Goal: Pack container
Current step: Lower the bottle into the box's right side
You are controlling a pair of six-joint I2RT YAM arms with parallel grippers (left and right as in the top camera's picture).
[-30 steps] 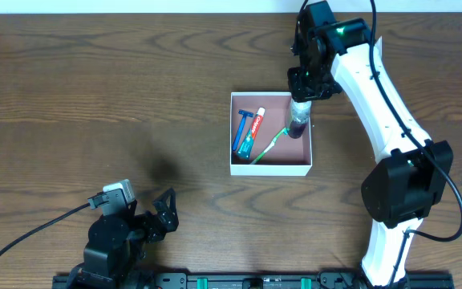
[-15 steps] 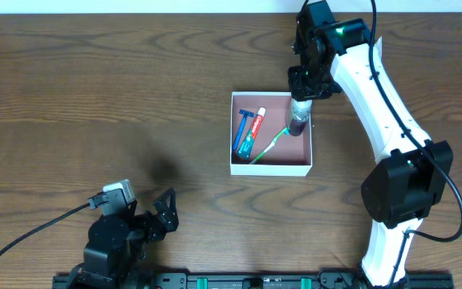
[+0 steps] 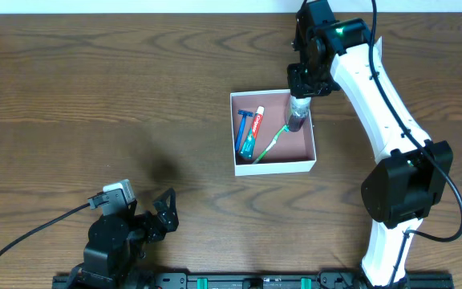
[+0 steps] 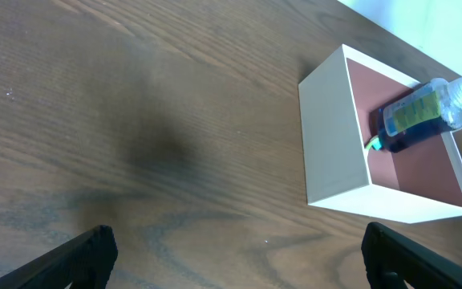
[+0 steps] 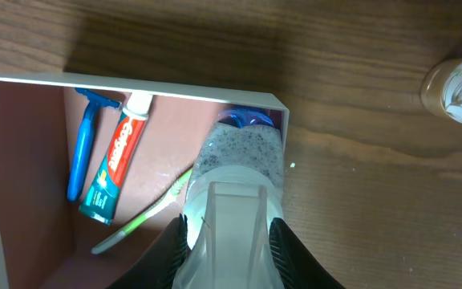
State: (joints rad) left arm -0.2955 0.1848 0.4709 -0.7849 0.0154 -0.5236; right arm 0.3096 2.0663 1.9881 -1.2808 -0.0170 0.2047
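Left gripper (image 3: 165, 213) at the near left, jaws wide open and empty, white container (image 3: 273, 168) in the middle, razor (image 3: 241, 128), toothpaste (image 3: 252, 135), green toothbrush (image 3: 269, 144) inside, right gripper (image 5: 231, 241) squeezed on a bottle (image 3: 297, 119), maybe mouthwash, in its far right corner

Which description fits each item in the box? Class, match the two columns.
Things:
1 razor
2 toothbrush
3 toothpaste tube
4 bottle

Descriptions:
A green
B gripped by the right tool
C blue, leftmost in the overhead view
D red and teal, white cap

Pairs: 1-C, 2-A, 3-D, 4-B
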